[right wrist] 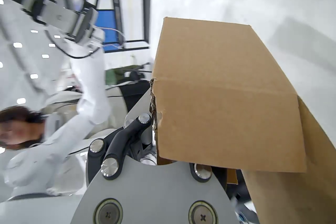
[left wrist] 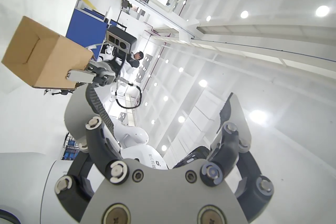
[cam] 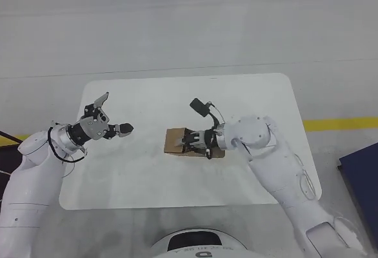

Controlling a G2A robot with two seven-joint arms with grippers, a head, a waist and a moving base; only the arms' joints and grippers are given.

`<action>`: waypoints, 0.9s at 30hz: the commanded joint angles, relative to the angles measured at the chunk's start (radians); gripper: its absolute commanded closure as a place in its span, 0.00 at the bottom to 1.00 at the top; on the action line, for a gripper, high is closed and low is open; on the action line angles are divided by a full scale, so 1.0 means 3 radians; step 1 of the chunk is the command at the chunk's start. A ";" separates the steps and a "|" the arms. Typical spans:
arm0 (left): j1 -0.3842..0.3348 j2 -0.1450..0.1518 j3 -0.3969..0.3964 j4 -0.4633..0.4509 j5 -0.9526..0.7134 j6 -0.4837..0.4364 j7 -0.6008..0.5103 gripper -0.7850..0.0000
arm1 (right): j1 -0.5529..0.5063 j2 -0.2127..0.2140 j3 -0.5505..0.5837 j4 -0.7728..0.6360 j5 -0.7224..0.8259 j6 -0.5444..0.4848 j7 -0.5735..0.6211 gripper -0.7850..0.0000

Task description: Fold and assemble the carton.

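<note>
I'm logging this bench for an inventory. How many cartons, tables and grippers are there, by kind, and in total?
carton: 1
table: 1
grippers: 2 (left gripper, open; right gripper, shut on the carton)
Total: 4

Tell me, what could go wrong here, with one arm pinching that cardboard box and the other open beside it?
The right gripper holds the carton by one end only, so it might twist or slip. The cardboard edge at the grip looks frayed and could tear further. The left gripper hangs open, apart from the carton, giving no support.
</note>
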 commanded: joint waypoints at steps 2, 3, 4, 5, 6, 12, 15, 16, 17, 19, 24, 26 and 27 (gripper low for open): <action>0.0000 0.0000 0.0000 0.0000 0.0000 0.0000 0.0000 0.00 | 0.0163 0.0042 -0.0232 -0.0170 -0.0727 0.0271 0.0327 1.00; 0.0000 0.0000 0.0000 0.0000 0.0000 0.0000 0.0000 0.00 | 0.0218 0.0056 -0.0327 -0.0149 -0.0887 0.0242 0.0356 1.00; 0.0000 0.0000 0.0000 0.0000 0.0000 0.0000 0.0000 0.00 | 0.0285 0.0067 -0.0414 -0.0119 -0.1045 0.0231 0.0367 1.00; 0.0000 0.0000 0.0000 0.0000 0.0000 0.0000 0.0000 0.00 | 0.0352 0.0074 -0.0498 -0.0054 -0.1178 0.0231 0.0367 1.00; 0.0000 0.0000 0.0000 0.0000 0.0000 0.0000 0.0000 0.00 | 0.0420 0.0075 -0.0583 0.0049 -0.1248 0.0221 0.0378 1.00; 0.0000 0.0000 0.0000 0.0000 0.0000 0.0000 0.0000 0.00 | 0.0951 0.0001 -0.1109 0.0739 -0.1407 0.0172 0.0428 0.75; 0.0000 0.0000 0.0000 0.0000 0.0000 0.0000 0.0000 0.00 | 0.1137 -0.0046 -0.1315 0.0905 -0.1262 0.0160 0.0440 0.12; 0.0000 0.0000 0.0000 0.0000 0.0000 0.0000 0.0000 0.00 | 0.1197 -0.0056 -0.1372 0.0942 -0.1218 0.0168 0.0432 0.00; 0.0000 0.0000 0.0000 0.0000 0.0000 0.0000 0.0000 0.00 | 0.1253 -0.0064 -0.1429 0.0971 -0.1176 0.0184 0.0416 0.00; 0.0000 0.0000 0.0000 0.0000 0.0000 0.0000 0.0000 0.00 | 0.1355 -0.0072 -0.1547 0.1018 -0.1107 0.0214 0.0386 0.00; 0.0000 0.0000 0.0000 0.0000 0.0000 0.0000 0.0000 0.00 | 0.1552 -0.0042 -0.1704 0.0627 -0.0947 0.0381 0.0218 0.00; 0.0000 0.0000 0.0000 0.0000 0.0000 0.0000 0.0000 0.00 | 0.1536 0.0014 -0.1613 0.0190 -0.0888 0.0526 0.0073 0.00; 0.0000 0.0000 0.0000 0.0000 0.0000 0.0000 0.0000 0.00 | 0.1488 0.0055 -0.1543 -0.0058 -0.0897 0.0596 0.0002 0.00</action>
